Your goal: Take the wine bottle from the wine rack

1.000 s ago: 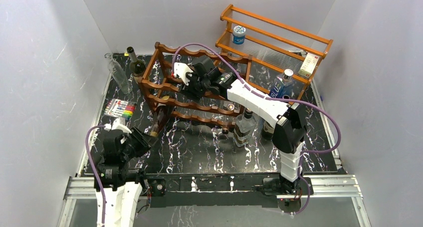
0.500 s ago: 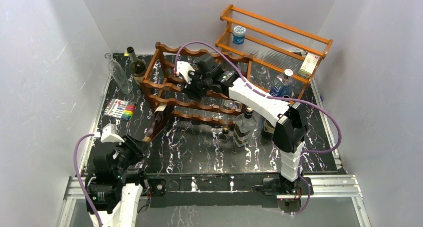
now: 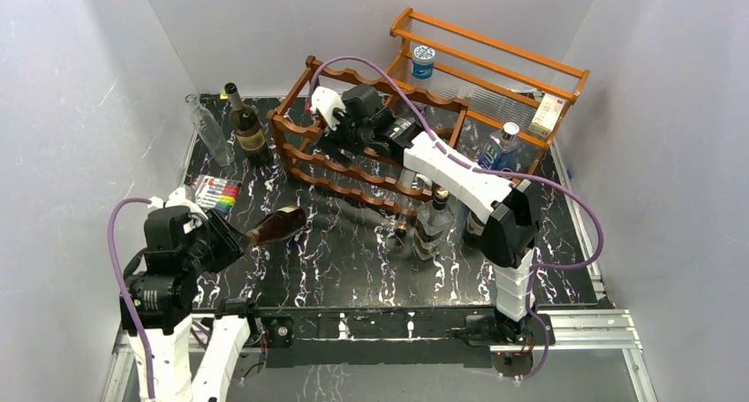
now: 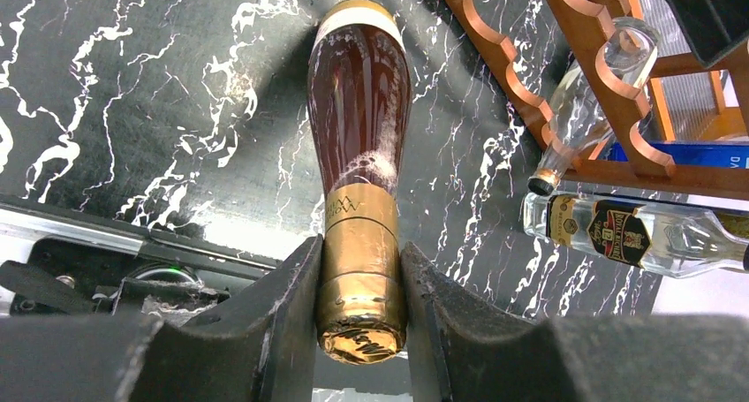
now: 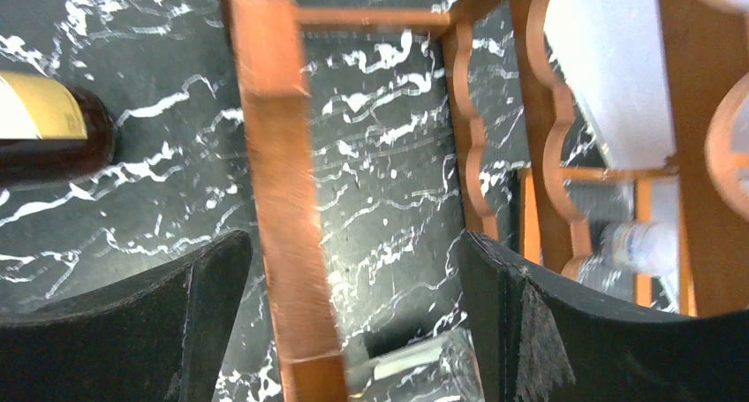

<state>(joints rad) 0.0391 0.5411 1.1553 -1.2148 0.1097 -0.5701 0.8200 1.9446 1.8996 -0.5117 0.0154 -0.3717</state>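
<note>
The wine bottle [image 3: 279,223], dark brown glass with a gold foil neck, hangs clear of the rack over the black marble table. My left gripper [image 3: 228,243] is shut on its neck; in the left wrist view the foil neck [image 4: 358,252] sits pinched between both fingers of the left gripper [image 4: 360,274], and the bottle's body [image 4: 358,93] points away. The dark reddish-brown wine rack [image 3: 371,159] stands at the back centre. My right gripper [image 3: 327,124] hovers at its top left corner, open. In the right wrist view a rack post [image 5: 283,199] stands between the wide fingers of the right gripper [image 5: 353,274].
A dark bottle [image 3: 246,126] and a clear glass bottle [image 3: 210,132] stand left of the rack, with a marker pack [image 3: 216,192] nearby. Clear bottles [image 4: 583,110] lie in the rack. More bottles [image 3: 433,225] stand at its right. The orange shelf [image 3: 486,75] is behind.
My left arm has drawn the wine bottle out of the rack, toward the front left. The right gripper has opened off the rack, which has shifted back and to the right.
</note>
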